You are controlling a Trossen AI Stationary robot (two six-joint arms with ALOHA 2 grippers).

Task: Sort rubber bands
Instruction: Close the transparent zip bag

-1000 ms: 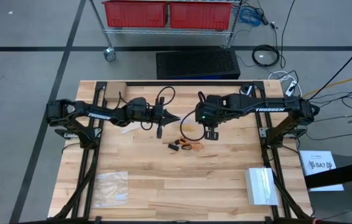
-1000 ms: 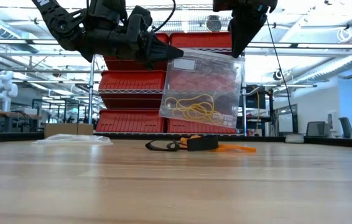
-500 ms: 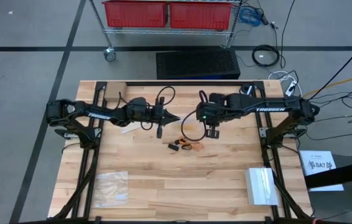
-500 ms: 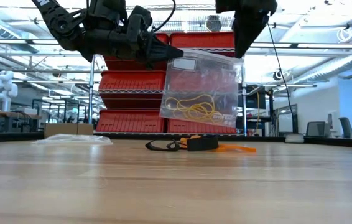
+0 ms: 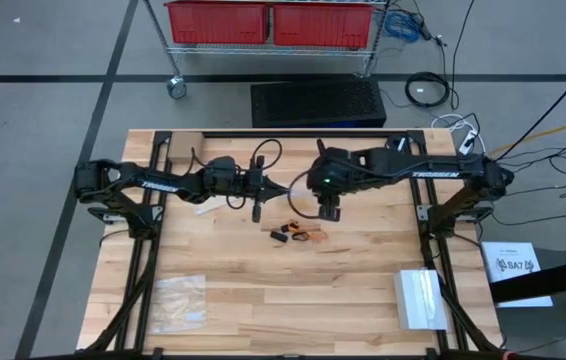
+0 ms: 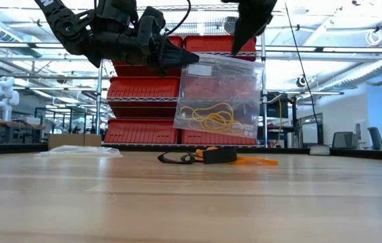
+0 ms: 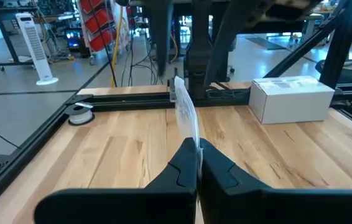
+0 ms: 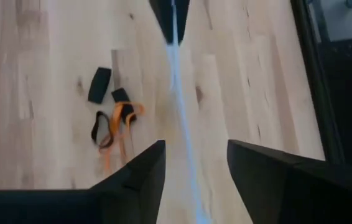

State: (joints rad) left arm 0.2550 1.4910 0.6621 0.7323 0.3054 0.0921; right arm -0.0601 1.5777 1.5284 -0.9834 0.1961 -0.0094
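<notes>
With the left tool (image 6: 189, 58) clamped on a corner of the bag (image 6: 219, 98) holding yellow bands (image 6: 211, 119) above the desk (image 5: 263, 270), the right tool (image 8: 191, 168), fingers apart over the bag's top edge, should next close on that edge.

Wood-slat worktop (image 5: 263, 290): orange and black rubber bands (image 5: 298, 235) mid-surface, clear plastic bag (image 5: 181, 302) flat near left front, white box (image 5: 421, 299) right front.
</notes>
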